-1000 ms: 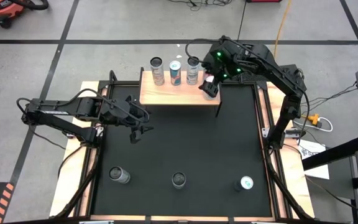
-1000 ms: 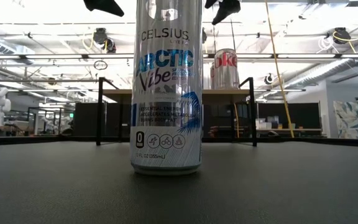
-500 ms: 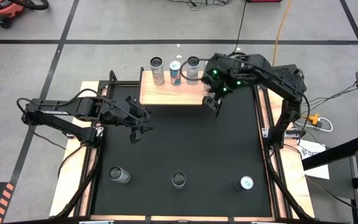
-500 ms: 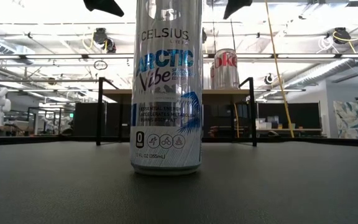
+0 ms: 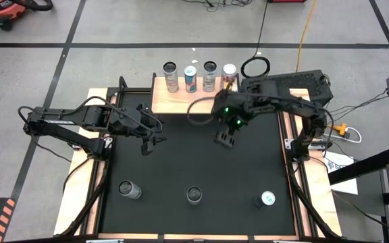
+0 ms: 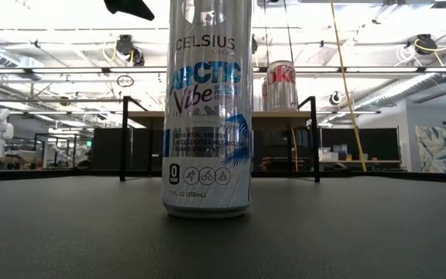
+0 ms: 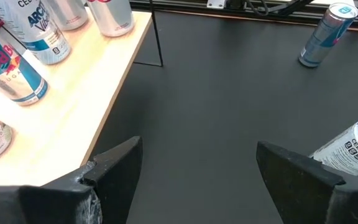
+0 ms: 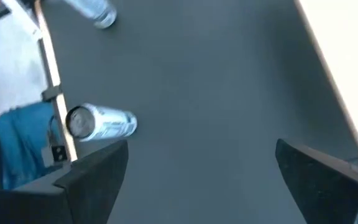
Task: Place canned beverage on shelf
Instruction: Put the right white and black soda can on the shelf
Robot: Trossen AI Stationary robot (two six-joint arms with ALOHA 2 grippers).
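The shelf (image 5: 181, 101), a light-wood board on black legs, stands at the table's far middle. Several cans stand upright in a row on it, the rightmost one red-topped (image 5: 229, 71). My right gripper (image 5: 225, 140) hangs open above the black mat just in front of the shelf's right end, with nothing between its fingers (image 8: 199, 149). Left of centre, my left gripper (image 5: 151, 143) waits open and empty (image 7: 197, 146). Three more cans stand near the front edge: a dark-topped one (image 5: 130, 190), a Celsius can (image 5: 194, 196) and a blue-topped one (image 5: 267, 199).
In the low view the Celsius can (image 6: 207, 108) stands close in front, and behind it rises the shelf (image 6: 153, 115) with a Diet Coke can (image 6: 282, 85). Wooden strips (image 5: 90, 169) and black rails border the mat. Bare mat lies between the shelf and the front cans.
My right gripper has drawn back from above the shelf's right end toward the table's near edge and a little toward the middle, turning as it went. The red-topped can it was covering now shows standing on the shelf. The left arm kept still.
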